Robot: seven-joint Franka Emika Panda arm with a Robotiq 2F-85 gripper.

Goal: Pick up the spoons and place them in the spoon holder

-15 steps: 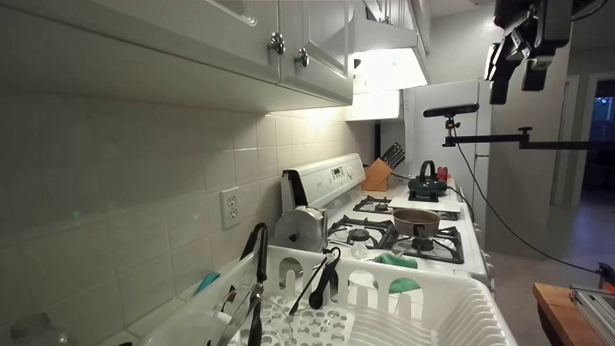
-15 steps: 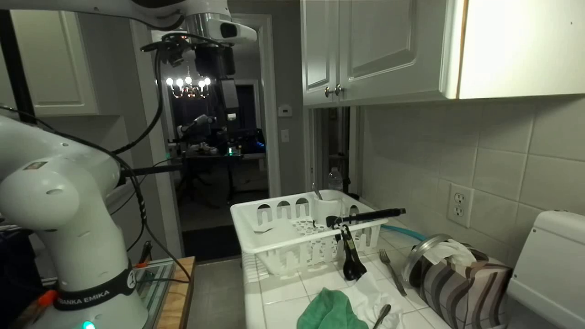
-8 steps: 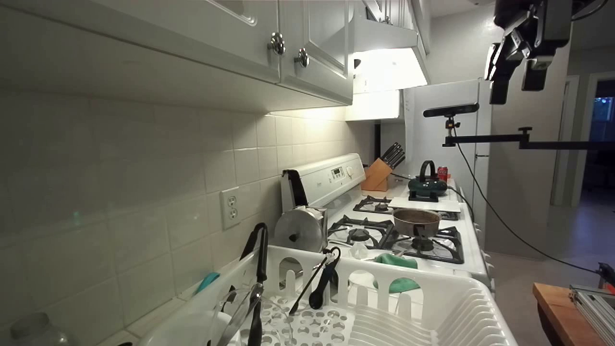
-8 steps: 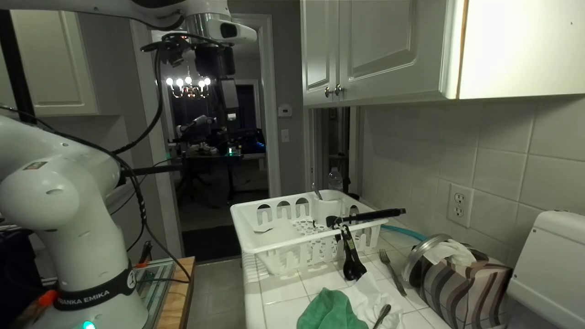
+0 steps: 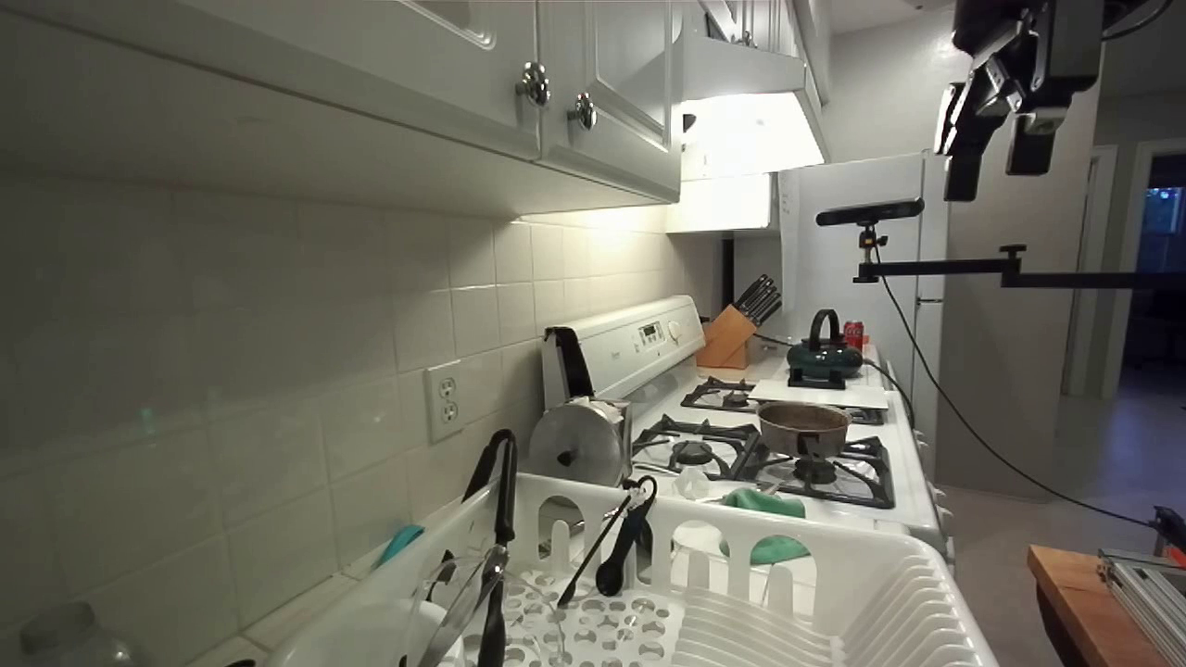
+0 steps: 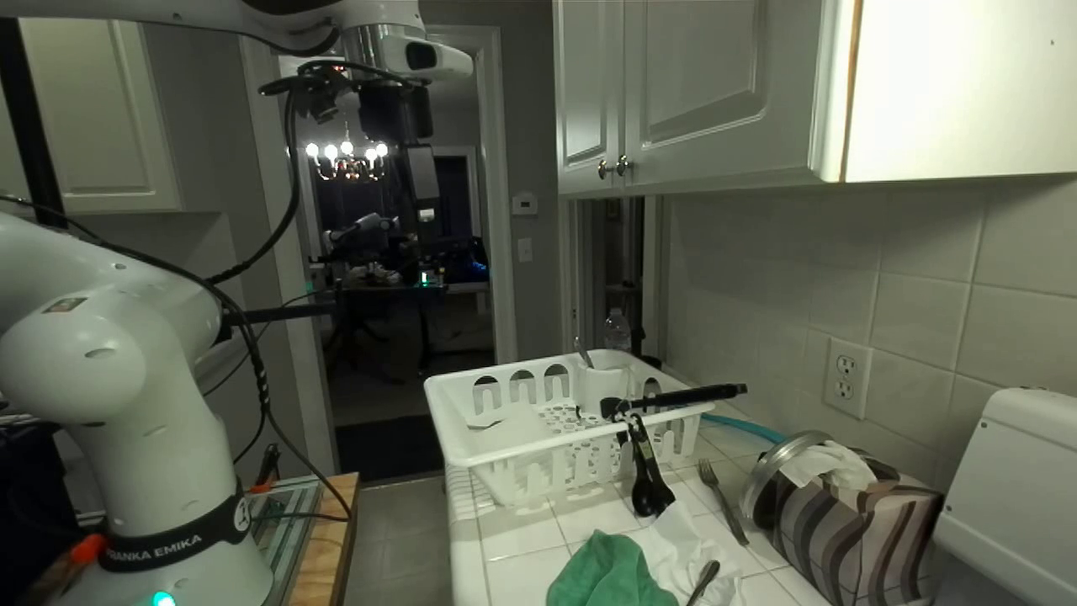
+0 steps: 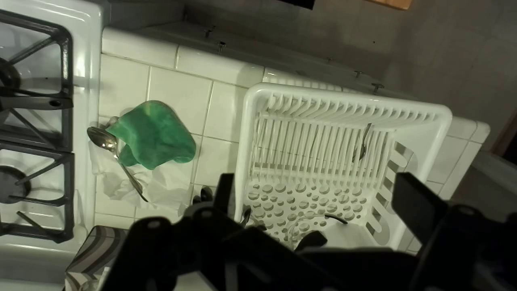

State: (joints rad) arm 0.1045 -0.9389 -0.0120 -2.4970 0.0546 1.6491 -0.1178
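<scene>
Black spoons hang on the near wall of the white dish rack (image 6: pixel 522 459); some black spoons (image 6: pixel 648 488) hang outside it, and others (image 5: pixel 613 570) show inside. Their dark bowls (image 7: pixel 206 194) also show in the wrist view beside the left finger. A white cup-like container (image 6: pixel 599 387), perhaps the spoon holder, stands inside the rack with a metal utensil in it. My gripper (image 7: pixel 319 194) is open and empty, with its fingers wide apart. It is high above the rack, and it also shows at the top right in an exterior view (image 5: pixel 999 167).
A green cloth (image 7: pixel 155 135), a metal spoon (image 7: pixel 103 139) and white paper (image 7: pixel 157 190) lie on the tiled counter beside the stove. A fork (image 6: pixel 722 501) and a striped tissue box (image 6: pixel 858 530) are near the wall. A black handle (image 6: pixel 690 396) juts over the rack's rim. Cabinets (image 6: pixel 698 93) overhang the counter.
</scene>
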